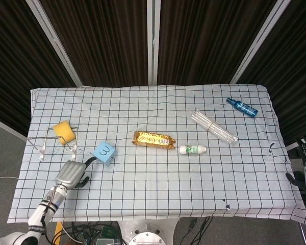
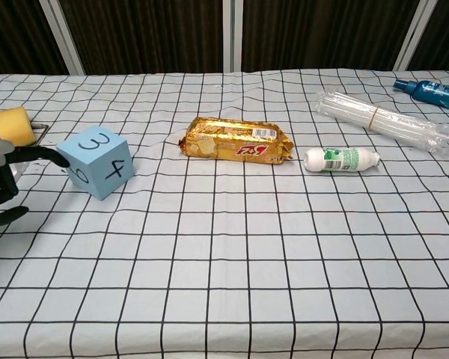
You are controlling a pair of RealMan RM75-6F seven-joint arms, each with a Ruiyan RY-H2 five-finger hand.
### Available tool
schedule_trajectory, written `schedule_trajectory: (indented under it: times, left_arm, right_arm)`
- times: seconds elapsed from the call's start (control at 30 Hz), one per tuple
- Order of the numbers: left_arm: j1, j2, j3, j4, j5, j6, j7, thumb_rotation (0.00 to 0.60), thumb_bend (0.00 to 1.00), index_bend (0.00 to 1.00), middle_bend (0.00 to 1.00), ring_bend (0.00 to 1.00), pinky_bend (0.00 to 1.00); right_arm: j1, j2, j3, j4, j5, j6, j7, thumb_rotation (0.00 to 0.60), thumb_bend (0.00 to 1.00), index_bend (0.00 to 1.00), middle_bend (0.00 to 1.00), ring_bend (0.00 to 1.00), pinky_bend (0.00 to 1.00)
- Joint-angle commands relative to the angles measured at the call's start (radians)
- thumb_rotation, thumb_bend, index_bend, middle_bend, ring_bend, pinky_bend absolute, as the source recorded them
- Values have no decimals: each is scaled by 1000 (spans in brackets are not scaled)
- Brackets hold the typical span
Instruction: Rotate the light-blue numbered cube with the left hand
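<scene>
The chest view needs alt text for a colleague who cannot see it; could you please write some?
The left robot hand touches a fingertip to a light-blue numbered cube showing 3 and 4 on a checkered tablecloth. Right of it lie a gold biscuit packet and a small white bottle.

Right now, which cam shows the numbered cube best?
Chest view: the light-blue cube is large and close, with the 3 and 4 faces readable. Head view shows it small from above, only the 3 visible.

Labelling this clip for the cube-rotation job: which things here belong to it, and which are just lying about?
Job: light-blue numbered cube; left hand, a finger touching the cube.

Lying about: yellow sponge, gold snack packet, small white bottle, clear plastic sleeve, blue spray bottle.
</scene>
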Motion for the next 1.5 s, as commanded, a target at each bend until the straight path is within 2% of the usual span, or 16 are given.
schedule_trajectory:
  times: [0.03,0.43,0.73,0.93,1.1,1.5]
  left_arm:
    - [-59,36,-30,6,-74,-76,-22,600,398,129,903,877,804]
    - [-160,95,-57,28,-173,-165,-43,600,398,128,904,877,804]
    - [-262,128,-75,61,-251,-272,-74,600,407,128,901,876,804]
    - [-323,150,-67,62,-280,-314,-70,600,411,128,901,875,804]
    - [-384,149,-56,104,-329,-352,-59,600,414,128,900,875,804]
    - [-505,135,-1,194,-423,-418,-41,600,423,129,897,874,804]
  right_arm:
    - [-1,3,1,-2,0,2,-2,600,94,0,0,0,0]
    - [3,1,2,-8,13,-7,-18,600,96,0,0,0,0]
    - [0,8,2,-23,15,1,-29,600,123,0,0,0,0]
    - [1,10,4,-32,18,1,-37,600,123,0,0,0,0]
    - [4,8,1,-34,15,-3,-44,600,124,0,0,0,0]
    - [3,5,3,-22,33,-9,-43,600,124,0,0,0,0]
